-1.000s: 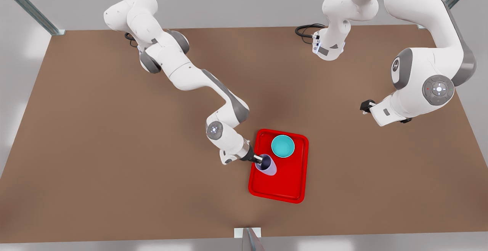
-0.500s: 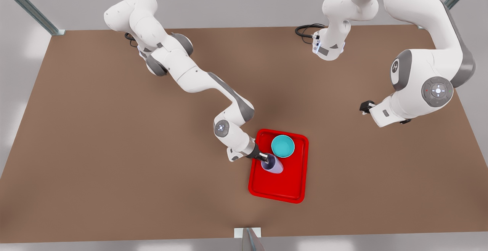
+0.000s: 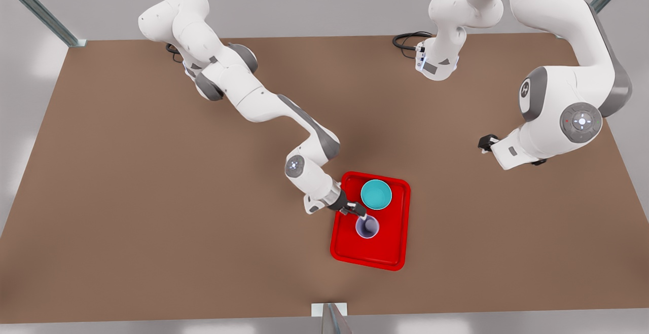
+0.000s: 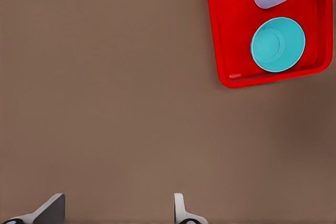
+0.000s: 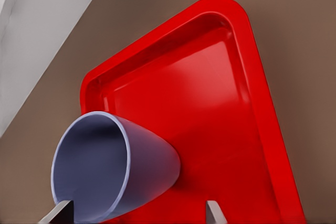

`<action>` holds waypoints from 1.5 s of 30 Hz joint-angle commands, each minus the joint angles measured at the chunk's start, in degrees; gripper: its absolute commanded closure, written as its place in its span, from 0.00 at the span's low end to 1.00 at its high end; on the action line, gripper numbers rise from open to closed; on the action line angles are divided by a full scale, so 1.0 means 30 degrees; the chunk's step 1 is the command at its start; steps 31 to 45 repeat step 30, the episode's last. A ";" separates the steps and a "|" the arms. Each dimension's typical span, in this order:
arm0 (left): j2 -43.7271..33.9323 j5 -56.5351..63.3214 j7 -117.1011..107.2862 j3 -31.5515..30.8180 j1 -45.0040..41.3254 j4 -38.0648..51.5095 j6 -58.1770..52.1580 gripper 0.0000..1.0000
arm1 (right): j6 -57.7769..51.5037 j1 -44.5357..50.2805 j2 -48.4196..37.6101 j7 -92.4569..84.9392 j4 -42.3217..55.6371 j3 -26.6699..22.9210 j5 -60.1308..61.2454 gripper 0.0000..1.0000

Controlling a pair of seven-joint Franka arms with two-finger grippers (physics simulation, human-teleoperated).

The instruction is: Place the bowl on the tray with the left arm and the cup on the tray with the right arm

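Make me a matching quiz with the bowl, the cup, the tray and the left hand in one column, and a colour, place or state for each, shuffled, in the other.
1. bowl
2. cup
3. tray
4. left hand

A. red, flat on the table
B. teal, inside the tray
C. open, above bare table
D. lavender, next to the right hand

Pairs: 1-B, 2-D, 3-A, 4-C.
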 commanded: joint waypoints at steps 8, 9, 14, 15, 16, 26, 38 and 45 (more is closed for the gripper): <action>-0.0353 -0.0310 -0.0352 -0.0205 -0.0032 0.0381 -0.0572 0.00 | -0.1584 0.0330 -0.0399 -0.0021 -0.0322 -0.0440 -0.0087 0.00; -0.0236 -0.0456 -0.0381 -0.0205 -0.0061 0.1054 -0.1597 0.00 | -0.1614 0.0448 -0.0604 -0.0021 -0.0908 -0.0793 -0.0116 0.00; -0.0558 -0.0661 -0.0586 -0.0146 -0.0032 0.0850 -0.1745 0.00 | -0.5568 0.0477 -0.2010 0.0155 -0.1290 -0.1789 -0.0175 0.00; -0.0763 -0.0661 -0.0615 -0.0146 -0.0061 0.0821 -0.1715 0.00 | -0.7028 0.0390 -0.2769 0.0155 -0.1319 -0.2109 -0.0320 0.00; -0.1231 -0.0632 -0.1345 -0.0146 -0.0061 0.0148 -0.1453 0.00 | -0.8205 -0.0020 -0.4263 0.0096 -0.2604 -0.2520 -0.0350 0.00; -0.1261 -0.0632 -0.2930 -0.0058 -0.0061 -0.0967 0.0189 0.00 | -2.0128 -1.3116 -2.1728 -1.6252 -1.5587 -0.3810 -0.6356 0.00; -0.1056 -0.0632 -0.2900 -0.0058 -0.0061 -0.0908 0.0160 0.00 | -2.0569 -1.3058 -2.0497 -1.6281 -1.3975 -0.3722 -0.6386 0.00; -0.1056 -0.0632 -0.2900 -0.0058 -0.0061 -0.0908 0.0160 0.00 | -2.0569 -1.3058 -2.0497 -1.6281 -1.3975 -0.3722 -0.6386 0.00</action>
